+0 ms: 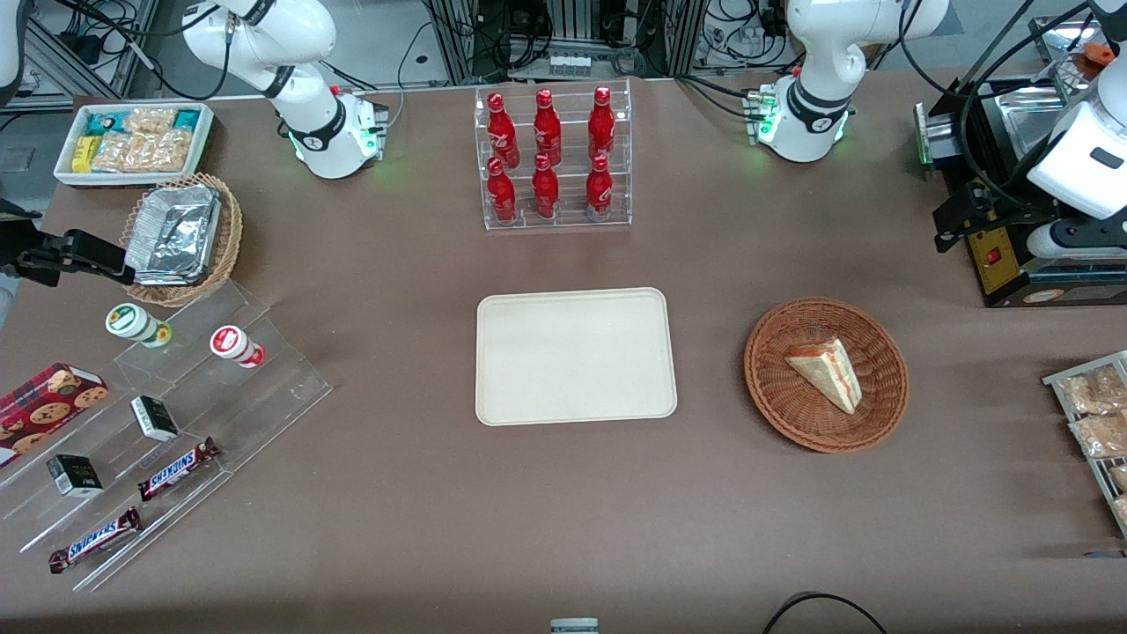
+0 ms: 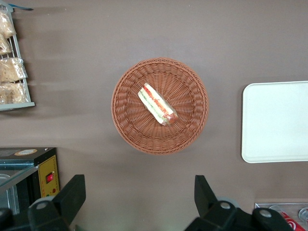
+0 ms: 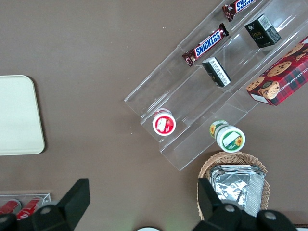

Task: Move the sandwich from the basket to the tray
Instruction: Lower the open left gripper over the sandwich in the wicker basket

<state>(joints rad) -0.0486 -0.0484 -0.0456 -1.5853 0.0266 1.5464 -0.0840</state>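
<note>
The sandwich [image 1: 826, 372], a pale bread wedge with red and green filling along its cut edge, lies in the round reddish-brown wicker basket [image 1: 775, 401]. The cream tray [image 1: 575, 356] sits bare beside the basket, nearer the table's middle. My left gripper [image 1: 949, 224] hangs high over the table, farther from the front camera than the basket and toward the working arm's end. In the left wrist view the gripper [image 2: 139, 185] is open and holds nothing, well apart from the basket [image 2: 127, 130] with the sandwich [image 2: 157, 105]; a part of the tray [image 2: 276, 122] shows too.
A black appliance [image 1: 1012, 264] stands under the left arm. A wire rack of snack bags [image 1: 1096, 423] lies at the working arm's table edge. A clear rack of red bottles [image 1: 552, 158] stands farther back than the tray. Acrylic steps with sweets [image 1: 158, 440] lie toward the parked arm's end.
</note>
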